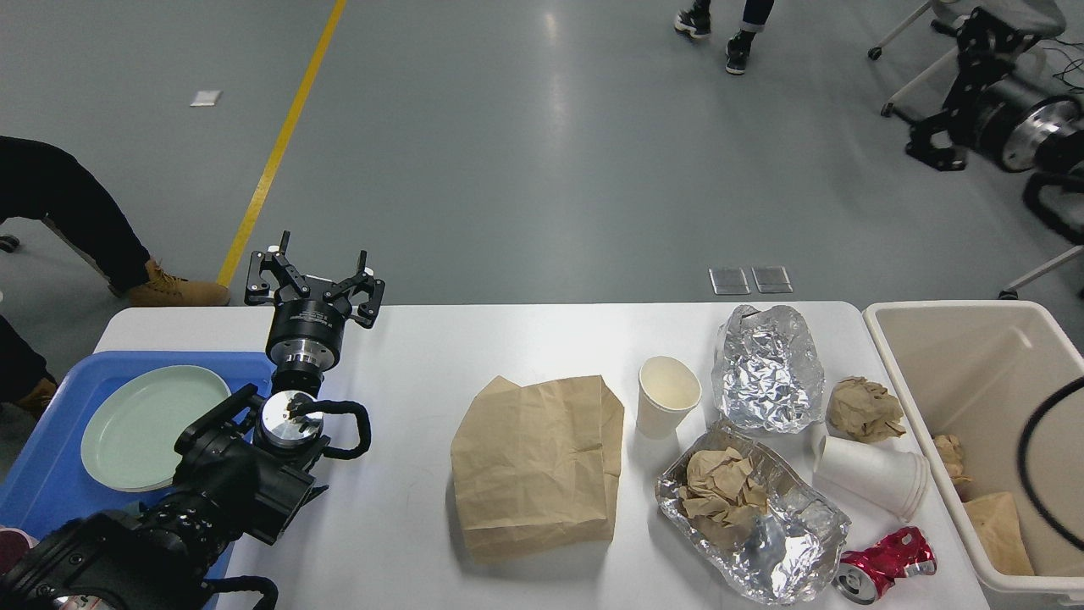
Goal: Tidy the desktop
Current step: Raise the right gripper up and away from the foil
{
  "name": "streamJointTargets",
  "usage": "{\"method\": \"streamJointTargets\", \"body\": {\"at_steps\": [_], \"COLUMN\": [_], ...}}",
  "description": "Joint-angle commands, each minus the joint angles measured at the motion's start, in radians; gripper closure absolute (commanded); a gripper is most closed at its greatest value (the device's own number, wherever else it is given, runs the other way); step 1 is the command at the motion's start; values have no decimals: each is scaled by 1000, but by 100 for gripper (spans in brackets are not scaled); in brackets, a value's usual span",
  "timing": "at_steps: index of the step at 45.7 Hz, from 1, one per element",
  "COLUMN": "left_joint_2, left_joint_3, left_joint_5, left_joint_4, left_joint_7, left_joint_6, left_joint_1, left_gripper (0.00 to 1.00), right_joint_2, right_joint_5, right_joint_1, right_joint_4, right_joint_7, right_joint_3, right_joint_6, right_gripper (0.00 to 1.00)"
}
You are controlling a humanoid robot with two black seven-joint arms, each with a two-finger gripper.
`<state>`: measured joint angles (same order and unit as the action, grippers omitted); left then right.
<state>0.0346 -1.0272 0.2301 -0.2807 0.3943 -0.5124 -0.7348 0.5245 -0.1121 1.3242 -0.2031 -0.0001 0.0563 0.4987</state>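
The white desktop point(406, 356) carries litter on its right half. There is a flat brown paper bag point(538, 462), an upright paper cup point(667, 394) and a crumpled foil sheet point(766, 368). A foil tray point(796, 551) holds crumpled brown paper. A paper ball point(864, 408), stacked cups point(872, 476) lying on their side and a crushed red can point(885, 563) are near the right edge. My left gripper point(315, 273) hovers open and empty over the far left edge. My right gripper point(947, 89) is raised off the table at the top right, open and empty.
A beige bin point(974, 373) stands at the table's right end with paper scraps point(991, 517) inside. A blue tray point(47, 474) at the left holds a pale green plate point(144, 428). People's legs and office chairs stand on the grey floor beyond.
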Motion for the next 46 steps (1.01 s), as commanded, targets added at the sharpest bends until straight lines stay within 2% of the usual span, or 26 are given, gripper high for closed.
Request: {"method": "streamJointTargets", "body": {"at_steps": [1, 10, 14, 21, 34, 46], "left_joint_2": [1, 1, 1, 1, -1, 1], "left_joint_3": [-1, -1, -1, -1, 1, -1], "left_joint_5": [0, 0, 0, 0, 0, 0], "left_joint_4": [0, 0, 0, 0, 0, 0], "left_joint_7": [0, 0, 0, 0, 0, 0], "left_joint_6": [0, 0, 0, 0, 0, 0], "left_joint_1": [0, 0, 0, 0, 0, 0], "left_gripper": [3, 3, 3, 3, 3, 3], "right_joint_2": [112, 204, 201, 177, 65, -102], "right_joint_5": [-1, -3, -1, -1, -3, -1], "right_joint_1": [153, 490, 601, 734, 833, 921], "right_joint_4": [-117, -347, -406, -538, -573, -755], "right_joint_7": [0, 2, 0, -1, 0, 0], "right_joint_3": [-396, -982, -1163, -1342, -1354, -1356], "right_joint_6": [0, -2, 1, 6, 73, 132], "right_gripper": [0, 0, 0, 0, 0, 0]}}
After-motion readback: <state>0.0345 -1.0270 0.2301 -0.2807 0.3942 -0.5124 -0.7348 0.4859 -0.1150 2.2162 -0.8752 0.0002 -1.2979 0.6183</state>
